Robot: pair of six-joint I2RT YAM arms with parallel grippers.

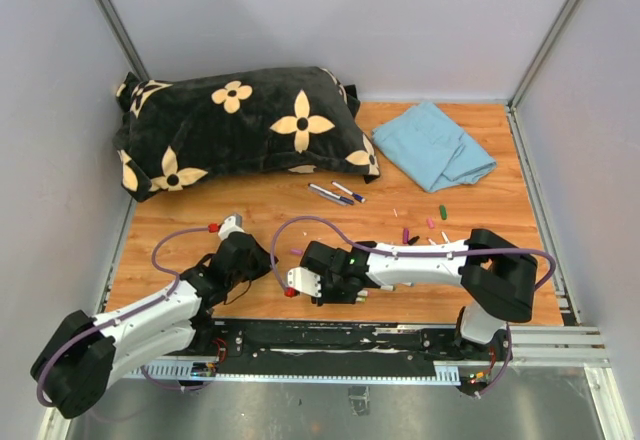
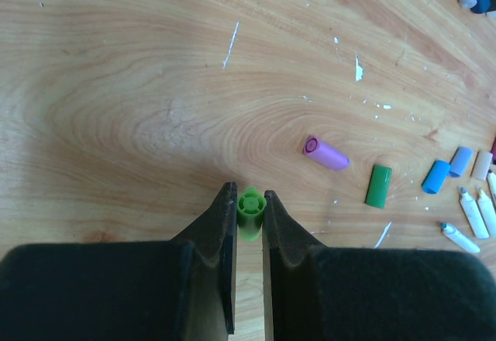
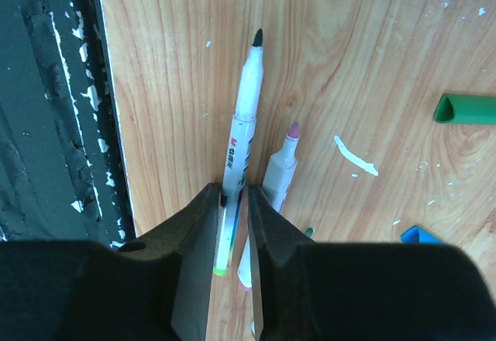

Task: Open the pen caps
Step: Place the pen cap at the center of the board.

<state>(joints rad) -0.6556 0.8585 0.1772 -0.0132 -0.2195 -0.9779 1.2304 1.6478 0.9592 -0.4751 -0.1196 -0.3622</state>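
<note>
In the left wrist view my left gripper (image 2: 249,195) is shut on a small green pen cap (image 2: 251,211), held just above the wood with its closed end facing the camera. Loose caps lie to its right: purple (image 2: 325,153), green (image 2: 378,185) and blue (image 2: 435,176). In the right wrist view my right gripper (image 3: 232,192) straddles an uncapped white pen (image 3: 242,124) with a dark green tip. Its jaws stand slightly apart, with a thin slit beside the barrel. A second uncapped pen (image 3: 279,169) with a mauve tip lies just right of the fingers.
A black flowered pillow (image 1: 240,125) and a folded blue cloth (image 1: 440,145) lie at the back of the table. Three capped pens (image 1: 335,193) rest mid-table. The table's near edge and a dark rail (image 3: 46,124) run on my side of the right gripper. A green cap (image 3: 465,108) lies further right.
</note>
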